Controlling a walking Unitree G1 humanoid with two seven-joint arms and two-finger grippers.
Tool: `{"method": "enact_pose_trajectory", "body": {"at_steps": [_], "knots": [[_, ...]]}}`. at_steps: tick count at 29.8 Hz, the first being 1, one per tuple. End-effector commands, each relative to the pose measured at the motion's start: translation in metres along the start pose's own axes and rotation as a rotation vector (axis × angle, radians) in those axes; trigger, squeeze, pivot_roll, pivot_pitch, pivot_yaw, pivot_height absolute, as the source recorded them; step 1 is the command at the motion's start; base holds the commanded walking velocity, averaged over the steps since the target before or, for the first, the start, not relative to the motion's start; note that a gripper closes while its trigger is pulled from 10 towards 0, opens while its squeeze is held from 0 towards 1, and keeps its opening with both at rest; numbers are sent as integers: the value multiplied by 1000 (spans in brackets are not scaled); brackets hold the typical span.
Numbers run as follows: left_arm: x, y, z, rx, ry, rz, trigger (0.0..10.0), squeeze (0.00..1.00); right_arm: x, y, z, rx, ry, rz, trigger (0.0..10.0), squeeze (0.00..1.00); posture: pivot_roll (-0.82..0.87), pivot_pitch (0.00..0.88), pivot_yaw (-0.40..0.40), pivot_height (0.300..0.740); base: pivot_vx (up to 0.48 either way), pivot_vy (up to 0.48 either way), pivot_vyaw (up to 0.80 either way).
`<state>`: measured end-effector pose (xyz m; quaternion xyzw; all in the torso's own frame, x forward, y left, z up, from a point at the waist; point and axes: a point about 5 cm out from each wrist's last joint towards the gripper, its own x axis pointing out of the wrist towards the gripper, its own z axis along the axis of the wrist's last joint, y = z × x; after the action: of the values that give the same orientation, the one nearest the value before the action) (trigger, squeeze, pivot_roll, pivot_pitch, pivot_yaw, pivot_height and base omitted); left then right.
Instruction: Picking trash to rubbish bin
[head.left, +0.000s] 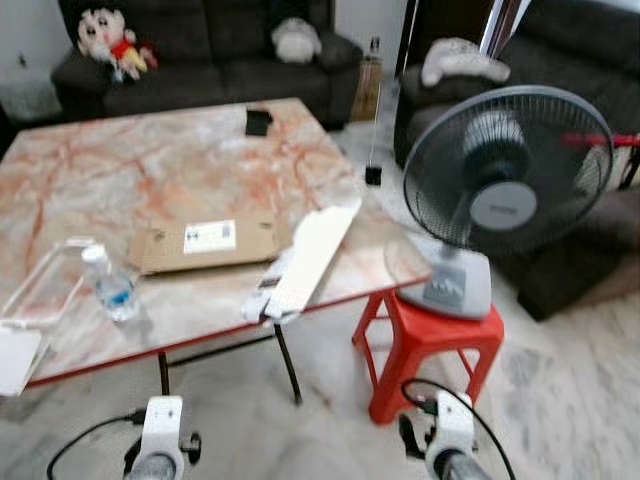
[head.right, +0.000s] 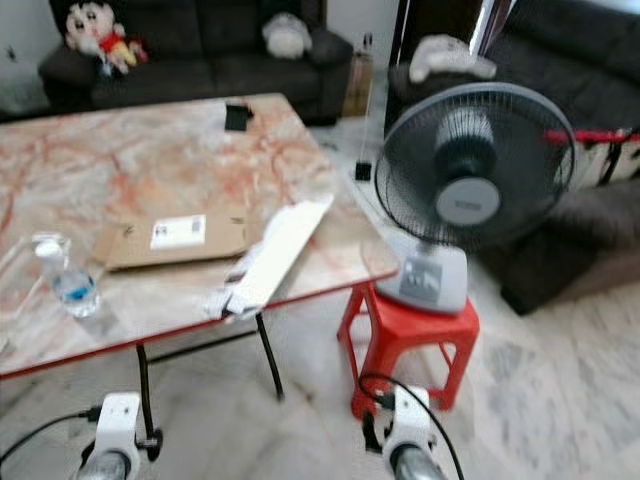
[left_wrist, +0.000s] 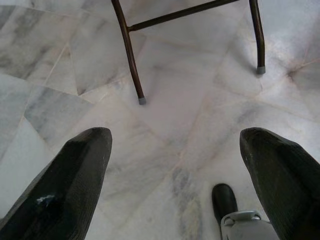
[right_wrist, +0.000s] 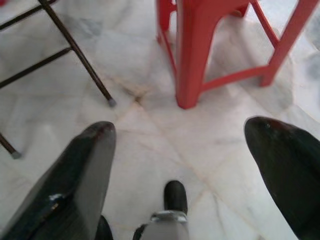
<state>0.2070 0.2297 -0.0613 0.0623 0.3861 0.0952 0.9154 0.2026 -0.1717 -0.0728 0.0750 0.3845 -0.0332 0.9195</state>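
Observation:
On the marble table (head.left: 180, 160) lie a flattened brown cardboard piece (head.left: 205, 245) with a white label and a long white package (head.left: 310, 258) that overhangs the near edge. A small plastic water bottle (head.left: 110, 285) stands near the front left. Beside it is a white open frame (head.left: 45, 280). Both arms hang low in front of the table, their wrists (head.left: 160, 440) (head.left: 447, 438) at the bottom of the eye view. My left gripper (left_wrist: 175, 145) is open over bare floor by the table legs. My right gripper (right_wrist: 180, 135) is open over the floor near the red stool.
A grey fan (head.left: 505, 190) stands on a red plastic stool (head.left: 425, 345) right of the table. Dark sofas (head.left: 200, 60) line the back and right, one with a plush toy (head.left: 108, 40). A small black object (head.left: 258, 122) lies on the table's far side. The floor is pale marble tile (head.left: 560, 400).

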Motion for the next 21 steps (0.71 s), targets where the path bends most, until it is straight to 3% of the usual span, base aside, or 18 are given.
{"method": "enact_pose_trajectory", "body": {"at_steps": [1, 14, 21], "knots": [[2, -3, 8, 18, -26, -14, 10000, 0, 2, 2, 7, -2, -19, 10, 10000, 0, -11, 22, -6, 740, 0, 0, 0], [-2, 1, -9, -25, 19, 5, 10000, 0, 0, -3, 4, -24, -16, 6, 10000, 0, -11, 25, -10, 740, 0, 0, 0], [-2, 2, -7, -21, 19, 4, 10000, 0, 0, -2, 5, -14, -23, 4, 10000, 0, -12, 26, -6, 740, 0, 0, 766]]}}
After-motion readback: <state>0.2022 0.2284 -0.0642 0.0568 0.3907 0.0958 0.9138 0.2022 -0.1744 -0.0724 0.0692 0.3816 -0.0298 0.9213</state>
